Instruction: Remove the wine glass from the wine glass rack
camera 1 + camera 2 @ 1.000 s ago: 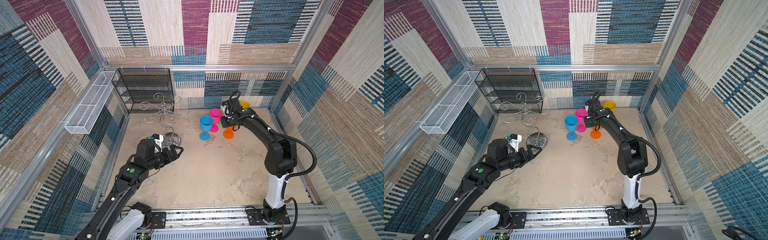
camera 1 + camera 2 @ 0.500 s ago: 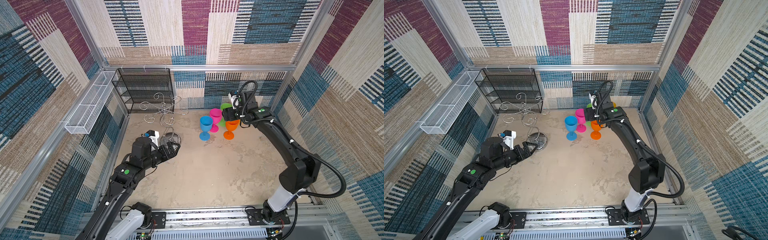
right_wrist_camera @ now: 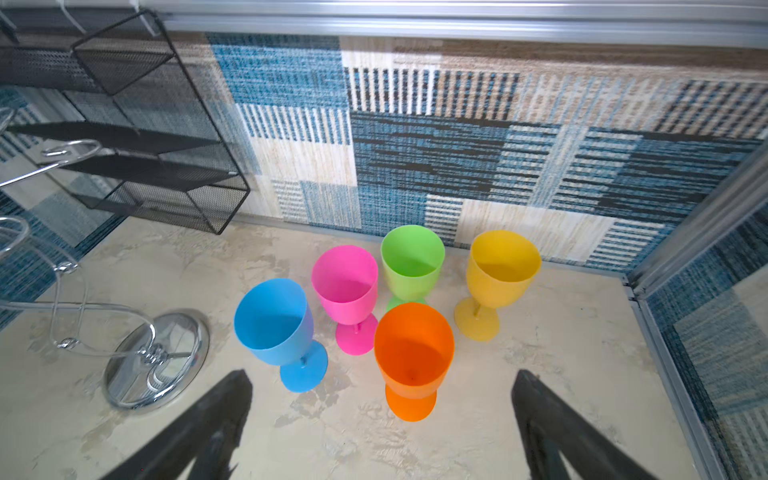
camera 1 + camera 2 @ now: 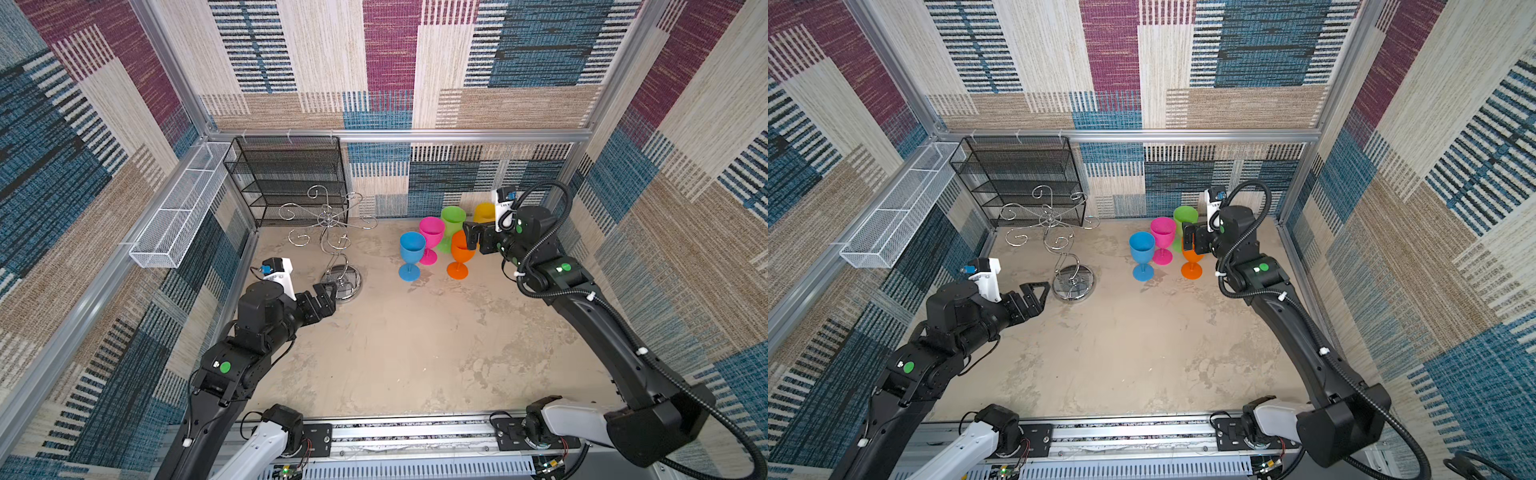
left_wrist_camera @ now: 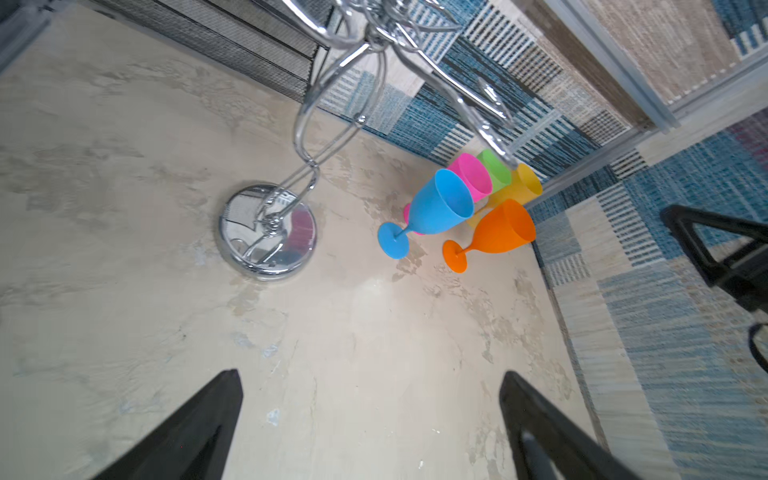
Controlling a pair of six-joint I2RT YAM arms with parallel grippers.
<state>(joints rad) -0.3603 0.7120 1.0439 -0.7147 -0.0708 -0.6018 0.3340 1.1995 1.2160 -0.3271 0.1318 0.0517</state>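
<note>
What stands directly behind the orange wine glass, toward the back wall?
The green wine glass stands behind the orange wine glass. Its bowl is visible, but the orange bowl covers its stem and most of its foot.

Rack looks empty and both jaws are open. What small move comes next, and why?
Probably raise the right gripper away from the orange glass: its jaws are open, the glass stands upright unheld, and the wine glass rack holds nothing.

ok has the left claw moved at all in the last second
yes, the left claw has drawn back leftward in a top view, away from the round base of the wine glass rack, which has stayed put.
</note>
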